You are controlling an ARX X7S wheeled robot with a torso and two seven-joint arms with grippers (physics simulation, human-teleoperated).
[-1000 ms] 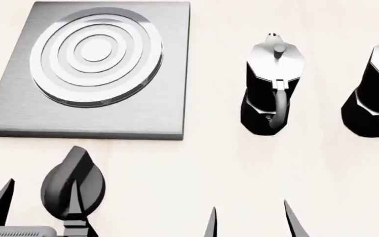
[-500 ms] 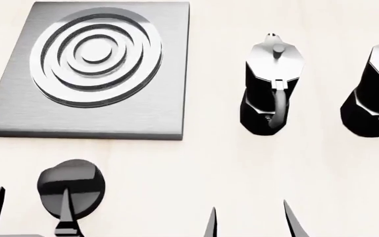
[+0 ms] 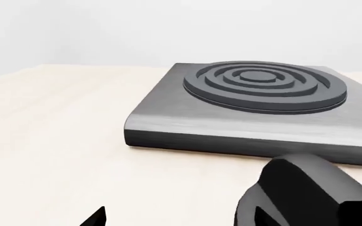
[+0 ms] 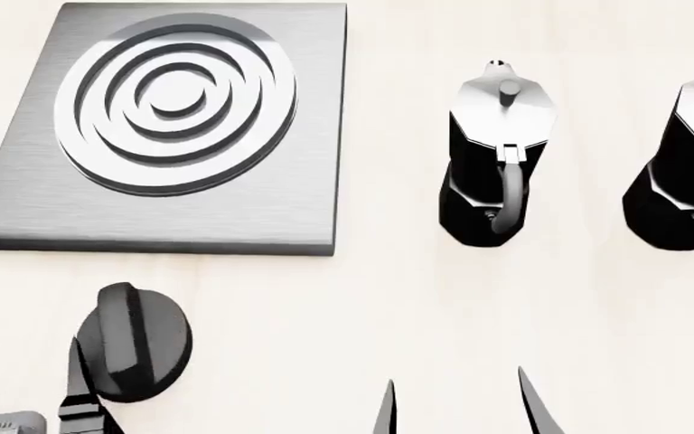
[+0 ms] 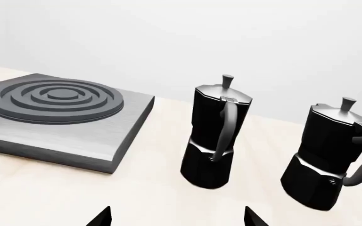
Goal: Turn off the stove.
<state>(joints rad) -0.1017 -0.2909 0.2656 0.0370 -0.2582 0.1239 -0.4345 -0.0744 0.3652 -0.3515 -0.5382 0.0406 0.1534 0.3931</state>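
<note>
The stove's grey metal plate [image 4: 166, 136] with its ringed burner [image 4: 176, 99] lies at the far left of the counter and also fills the left wrist view [image 3: 256, 117]. Its round black ridged knob [image 4: 136, 344] sits apart, in front of the plate. My left gripper [image 3: 179, 219] is open. One finger [image 4: 79, 384] rests against the knob's left side, and the knob [image 3: 307, 193] overlaps that finger in the wrist view. Nothing lies between the jaws. My right gripper [image 4: 458, 407] is open over bare counter, right of the knob, with nothing in it.
Two black-and-silver moka pots stand to the right of the plate, one [image 4: 498, 154] mid-counter and one [image 4: 685, 163] at the right edge. The right wrist view has the same pots [image 5: 216, 136] [image 5: 329, 155]. Pale counter [image 4: 323, 316] lies between knob and pots.
The knob's ridge has turned from slanted to nearly upright. My left gripper has slid left, from over the knob to its left side. The burner rings look darker. The right arm is unchanged.
</note>
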